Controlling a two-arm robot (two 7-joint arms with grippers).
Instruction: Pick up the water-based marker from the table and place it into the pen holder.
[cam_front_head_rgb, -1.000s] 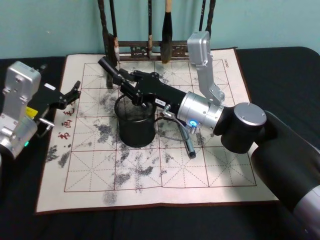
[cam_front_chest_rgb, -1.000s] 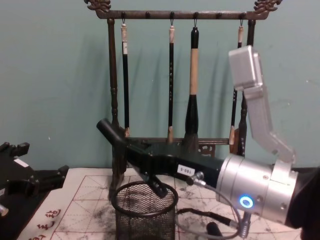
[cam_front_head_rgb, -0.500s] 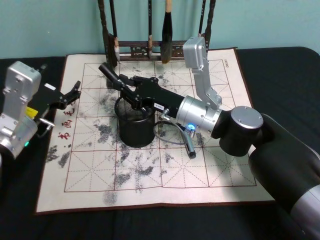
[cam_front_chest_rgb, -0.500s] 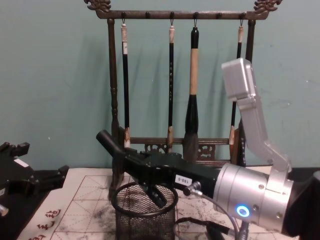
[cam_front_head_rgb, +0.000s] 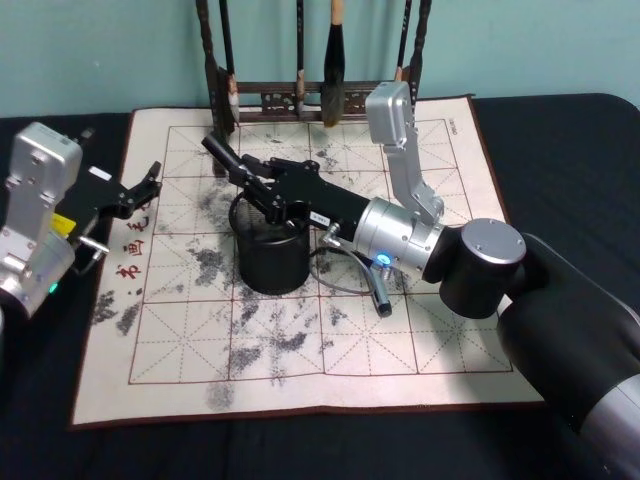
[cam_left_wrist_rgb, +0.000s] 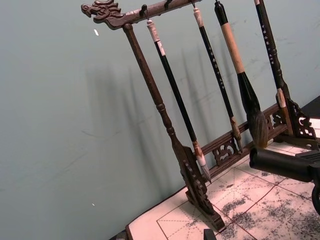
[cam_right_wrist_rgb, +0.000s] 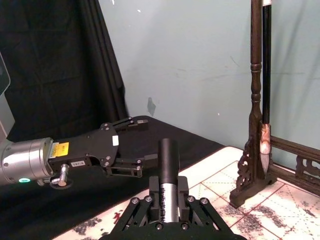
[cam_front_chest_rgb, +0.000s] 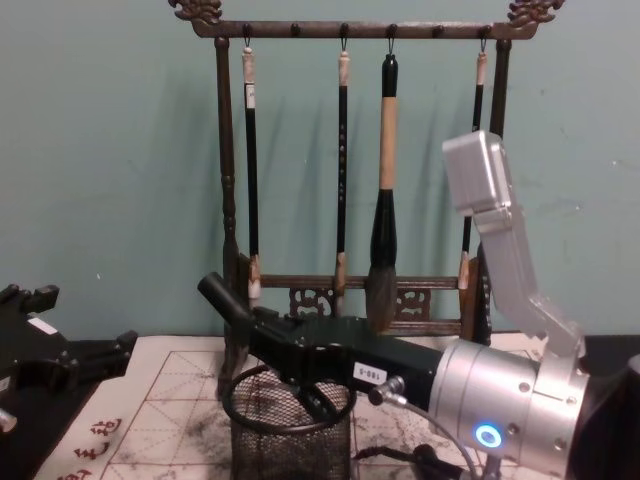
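Note:
My right gripper (cam_front_head_rgb: 262, 190) is shut on the water-based marker (cam_front_head_rgb: 225, 158), a black stick that slants up and away to the left. It hovers just over the rim of the pen holder (cam_front_head_rgb: 272, 262), a black mesh cup on the white gridded mat (cam_front_head_rgb: 180, 330). From the chest, the marker (cam_front_chest_rgb: 222, 298) pokes out above the holder (cam_front_chest_rgb: 290, 440), and its lower end dips inside the rim. The right wrist view shows the marker (cam_right_wrist_rgb: 168, 165) clamped in the right gripper (cam_right_wrist_rgb: 168, 192). My left gripper (cam_front_head_rgb: 145, 185) rests open at the mat's left edge.
A tall dark wooden brush rack (cam_front_head_rgb: 300, 100) with hanging brushes (cam_front_chest_rgb: 386, 200) stands along the mat's far edge, close behind the holder. A short dark pen-like thing (cam_front_head_rgb: 380, 295) and a cable loop lie on the mat under my right wrist. Black table (cam_front_head_rgb: 560, 140) surrounds the mat.
My right gripper has come down with the marker, closer to the pen holder's rim, and its wrist has dropped lower. The left arm has stayed still.

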